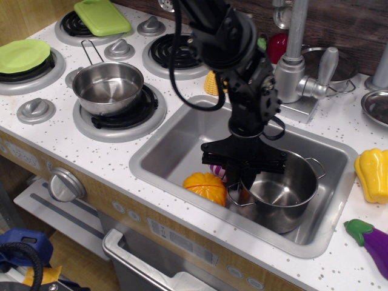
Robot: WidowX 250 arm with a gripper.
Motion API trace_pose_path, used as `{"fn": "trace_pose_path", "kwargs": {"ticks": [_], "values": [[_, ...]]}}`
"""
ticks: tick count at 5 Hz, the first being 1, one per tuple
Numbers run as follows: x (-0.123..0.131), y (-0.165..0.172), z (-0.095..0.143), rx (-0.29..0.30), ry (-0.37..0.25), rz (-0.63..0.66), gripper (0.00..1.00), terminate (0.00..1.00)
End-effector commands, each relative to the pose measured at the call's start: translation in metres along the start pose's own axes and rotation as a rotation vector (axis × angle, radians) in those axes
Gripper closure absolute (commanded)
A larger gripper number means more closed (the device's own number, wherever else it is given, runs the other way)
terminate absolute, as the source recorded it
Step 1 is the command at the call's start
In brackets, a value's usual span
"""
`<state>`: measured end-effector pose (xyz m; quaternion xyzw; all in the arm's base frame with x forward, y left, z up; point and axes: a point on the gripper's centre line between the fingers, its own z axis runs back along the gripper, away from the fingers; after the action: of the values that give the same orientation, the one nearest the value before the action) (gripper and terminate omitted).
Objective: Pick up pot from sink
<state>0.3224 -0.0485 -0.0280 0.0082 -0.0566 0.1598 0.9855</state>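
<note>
- The gripper (pixel 244 182) hangs low in the sink (pixel 176 151), its black crossbar level over the near-left rim of the pot (pixel 280 191); the fingers straddle that rim, though whether they press the steel cannot be told.
- The pot stands upright in the sink's right half, directly under and to the right of the gripper, and looks empty and shiny inside.
- Just left of the gripper lies an orange toy pumpkin (pixel 206 185) on the sink floor; behind the fingers a purple-and-white toy (pixel 216 170) is mostly hidden.
- The sink is set in a white speckled counter (pixel 79 151) of a toy kitchen.
- Behind the gripper, past the arm, stands a grey tap (pixel 297 66); a yellow corn toy (pixel 211 83) peeks out beside the arm.
- Far left of the gripper, a saucepan (pixel 108 86) sits empty on a burner, with a green plate (pixel 23 54) and a green board (pixel 102 16) on burners beyond.
- To the right, on the counter, lie a yellow pepper (pixel 372 174) and a purple aubergine (pixel 370 241), the latter cut off by the picture's edge.
</note>
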Motion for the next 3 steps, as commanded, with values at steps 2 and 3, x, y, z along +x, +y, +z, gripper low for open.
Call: {"fn": "trace_pose_path", "kwargs": {"ticks": [2, 3], "values": [[0.022, -0.005, 0.072, 0.056, -0.067, 0.044, 1.0, 0.0], [0.023, -0.006, 0.1, 0.055, -0.043, 0.069, 1.0, 0.0]]}}
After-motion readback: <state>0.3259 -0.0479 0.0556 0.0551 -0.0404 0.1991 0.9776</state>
